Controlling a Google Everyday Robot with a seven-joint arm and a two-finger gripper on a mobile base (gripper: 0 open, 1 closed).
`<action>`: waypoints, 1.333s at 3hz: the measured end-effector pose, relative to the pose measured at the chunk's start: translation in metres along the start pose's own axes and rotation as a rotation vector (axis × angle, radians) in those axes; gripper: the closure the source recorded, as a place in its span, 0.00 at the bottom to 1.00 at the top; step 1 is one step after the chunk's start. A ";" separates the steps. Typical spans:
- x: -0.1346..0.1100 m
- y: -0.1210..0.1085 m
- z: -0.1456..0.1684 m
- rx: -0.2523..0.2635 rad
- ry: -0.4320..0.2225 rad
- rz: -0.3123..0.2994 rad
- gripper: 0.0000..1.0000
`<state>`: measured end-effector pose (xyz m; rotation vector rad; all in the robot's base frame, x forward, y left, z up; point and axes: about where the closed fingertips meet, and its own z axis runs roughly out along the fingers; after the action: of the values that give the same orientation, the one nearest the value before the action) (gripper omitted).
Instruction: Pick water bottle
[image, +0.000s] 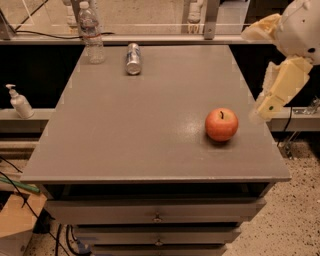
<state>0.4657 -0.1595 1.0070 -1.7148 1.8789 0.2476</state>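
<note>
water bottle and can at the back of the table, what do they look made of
Water bottle: seemingly clear ribbed plastic, see-through, white cap. Can: likely metal, shiny silver with blue print. The gripper hangs beyond the right edge of the table, far from both.

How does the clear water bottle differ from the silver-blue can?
The clear ribbed plastic water bottle stands upright; the silver-blue metal can stands upright too. The bottle is see-through, the can opaque. Both sit at the far edge of the grey table, far from the pincer beside its right edge.
</note>
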 end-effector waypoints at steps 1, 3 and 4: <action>-0.011 -0.006 0.016 0.025 -0.049 0.016 0.00; -0.076 -0.048 0.076 0.104 -0.311 -0.006 0.00; -0.107 -0.082 0.117 0.109 -0.417 -0.017 0.00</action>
<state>0.5786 -0.0224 0.9879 -1.4711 1.5423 0.4495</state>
